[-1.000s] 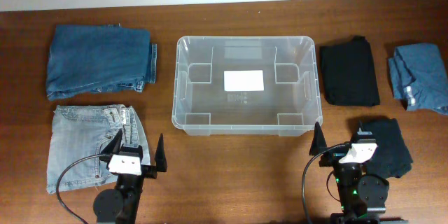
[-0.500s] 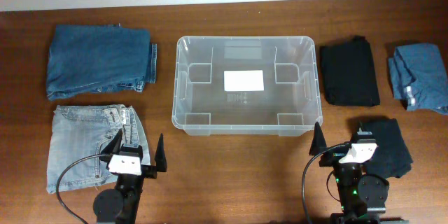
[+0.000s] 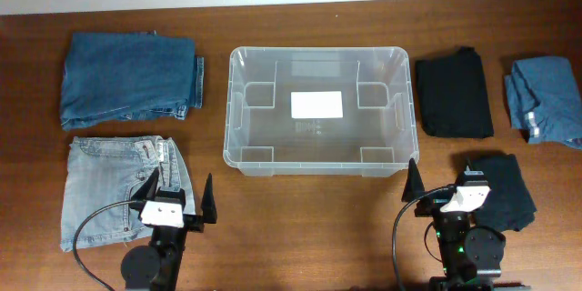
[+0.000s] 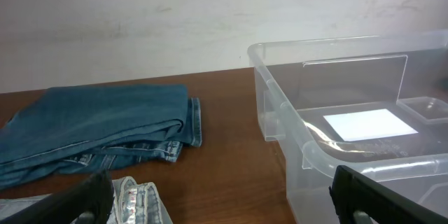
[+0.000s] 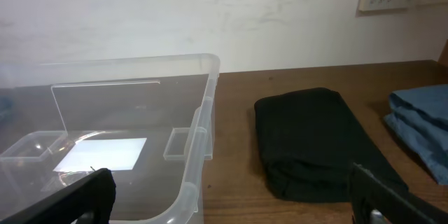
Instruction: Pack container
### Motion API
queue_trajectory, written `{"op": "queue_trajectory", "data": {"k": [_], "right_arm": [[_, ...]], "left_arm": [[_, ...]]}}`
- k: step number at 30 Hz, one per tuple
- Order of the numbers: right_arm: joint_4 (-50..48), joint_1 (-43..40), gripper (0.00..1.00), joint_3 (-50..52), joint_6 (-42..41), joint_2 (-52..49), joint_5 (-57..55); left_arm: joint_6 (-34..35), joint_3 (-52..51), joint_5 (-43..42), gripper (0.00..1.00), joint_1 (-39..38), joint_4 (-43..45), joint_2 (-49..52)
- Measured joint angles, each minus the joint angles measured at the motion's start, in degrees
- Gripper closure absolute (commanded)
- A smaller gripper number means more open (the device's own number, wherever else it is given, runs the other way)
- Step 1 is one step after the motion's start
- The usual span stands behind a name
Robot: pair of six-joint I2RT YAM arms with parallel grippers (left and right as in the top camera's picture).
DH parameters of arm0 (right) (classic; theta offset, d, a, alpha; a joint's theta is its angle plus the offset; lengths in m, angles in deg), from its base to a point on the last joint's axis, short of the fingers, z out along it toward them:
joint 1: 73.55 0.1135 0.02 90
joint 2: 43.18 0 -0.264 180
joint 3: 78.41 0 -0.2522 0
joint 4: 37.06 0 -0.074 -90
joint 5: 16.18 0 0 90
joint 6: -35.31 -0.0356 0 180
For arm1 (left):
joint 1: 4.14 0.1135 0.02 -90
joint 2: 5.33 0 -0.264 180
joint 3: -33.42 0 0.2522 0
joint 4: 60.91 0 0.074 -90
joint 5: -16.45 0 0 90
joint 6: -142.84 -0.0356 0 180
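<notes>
The container [image 3: 235, 118] is a clear plastic bin standing empty at the table's middle, a white label [image 3: 316, 104] on its base. My left gripper [image 3: 182, 193] hovers open near the front edge, left of the bin's near corner, one finger over light jeans [image 3: 109, 191]. In the left wrist view the left gripper [image 4: 224, 197] holds nothing, with the container's wall [image 4: 276, 115] ahead on the right. My right gripper [image 3: 440, 182] is open at the bin's front right corner. The right wrist view shows the right gripper [image 5: 231, 197] empty, with the container ahead on the left.
Folded dark blue jeans [image 3: 132, 79] lie at the back left. A folded black garment [image 3: 453, 93] and a blue garment [image 3: 546, 100] lie right of the bin. Another dark garment [image 3: 507, 191] sits beside the right arm. A pale wall bounds the table's far side.
</notes>
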Motion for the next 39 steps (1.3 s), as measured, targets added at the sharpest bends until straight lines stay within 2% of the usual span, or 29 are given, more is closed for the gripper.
{"op": "queue_trajectory", "data": {"k": [31,39], "right_arm": [[-0.33,0.02,0.01,0.00,0.00,0.00,3.58],[-3.04,0.02,0.01,0.00,-0.02,0.00,10.38]], "left_arm": [[0.00,0.00,0.00,0.01,0.00,0.00,0.00],[0.00,0.00,0.00,0.01,0.00,0.00,0.00]]}}
